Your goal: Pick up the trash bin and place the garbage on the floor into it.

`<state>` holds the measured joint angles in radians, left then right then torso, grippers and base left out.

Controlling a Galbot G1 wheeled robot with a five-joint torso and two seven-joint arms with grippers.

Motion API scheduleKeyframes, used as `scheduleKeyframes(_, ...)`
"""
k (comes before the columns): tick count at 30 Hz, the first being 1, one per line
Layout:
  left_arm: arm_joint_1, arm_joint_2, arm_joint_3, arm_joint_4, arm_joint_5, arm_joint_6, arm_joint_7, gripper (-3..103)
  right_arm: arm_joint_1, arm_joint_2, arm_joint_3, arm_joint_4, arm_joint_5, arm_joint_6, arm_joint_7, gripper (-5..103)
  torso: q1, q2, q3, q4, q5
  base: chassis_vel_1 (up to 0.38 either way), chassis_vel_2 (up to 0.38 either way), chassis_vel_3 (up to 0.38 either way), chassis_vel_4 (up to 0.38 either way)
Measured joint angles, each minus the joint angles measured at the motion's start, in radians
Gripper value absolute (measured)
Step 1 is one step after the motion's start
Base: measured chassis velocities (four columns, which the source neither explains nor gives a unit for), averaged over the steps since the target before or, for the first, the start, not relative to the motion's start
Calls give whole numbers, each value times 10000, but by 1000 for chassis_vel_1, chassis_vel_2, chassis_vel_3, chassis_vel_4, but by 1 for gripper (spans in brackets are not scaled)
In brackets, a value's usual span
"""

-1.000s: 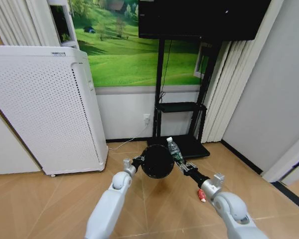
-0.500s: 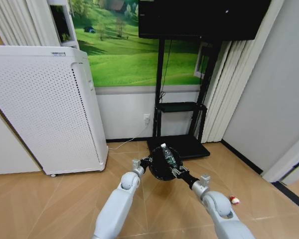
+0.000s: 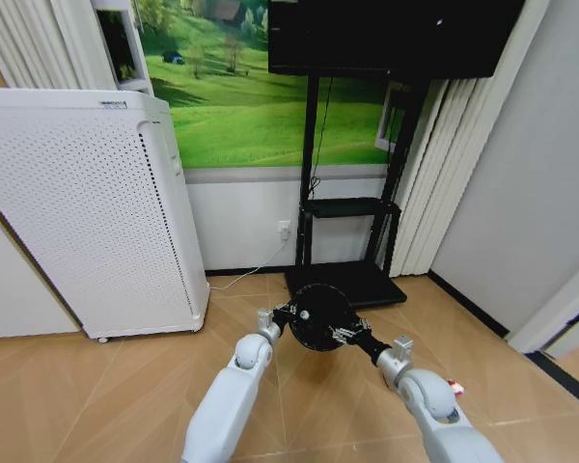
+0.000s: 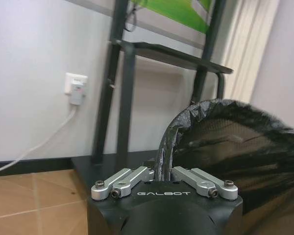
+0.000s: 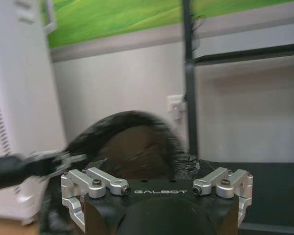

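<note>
Between two end effectors, one trash bin (image 3: pixel 317 316).

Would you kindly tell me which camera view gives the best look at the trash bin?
The head view: the trash bin appears whole, held between both arms. The left wrist view shows its rim and mesh side close up; the right wrist view shows it blurred.

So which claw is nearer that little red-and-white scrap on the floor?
Right. The right claw is at the trash bin's rim, on the side toward the scrap; the left claw grips the bin's opposite side, farther away.
</note>
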<state>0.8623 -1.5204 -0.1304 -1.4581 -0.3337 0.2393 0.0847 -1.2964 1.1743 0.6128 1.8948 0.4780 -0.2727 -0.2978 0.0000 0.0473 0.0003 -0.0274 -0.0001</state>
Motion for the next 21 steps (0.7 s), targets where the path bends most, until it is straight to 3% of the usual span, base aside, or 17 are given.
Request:
scheduleKeyframes(3,527,388,-978,-614,68,109,-28,3,-40,58,470,169,344,-65,1414,100,0,0,-1,0,-4,0,0,0,0)
scheduleKeyframes(4,527,388,-978,-614,68,109,-28,3,-40,58,470,169,344,-65,1414,100,0,0,-1,0,-4,0,0,0,0)
scheduleKeyframes(7,1111,1260,-2352,-1406,187,242,16,3,-70,205,609,-192,258,81,3260,100,0,0,-1,7,-2,0,0,0,0)
scheduleKeyframes(10,1399,1663,-2745,-1874,10,366,29,3,-81,319,624,-387,112,141,3625,100,0,0,0,7,-4,0,0,0,0)
scheduleKeyframes(11,1818,2199,-3213,-2540,-174,464,54,3,-139,406,629,-583,2,212,3793,100,0,0,0,7,-2,0,0,0,0)
scheduleKeyframes(13,2161,2503,-3531,-3024,-249,513,73,3,-173,459,625,-745,-101,263,3870,100,-1,1,-1,5,0,0,0,0,0)
scheduleKeyframes(21,3667,2823,-4545,-4554,-341,603,261,3,-284,535,578,-1343,-765,644,3627,100,-1,1,-1,2,-1,0,0,0,0)
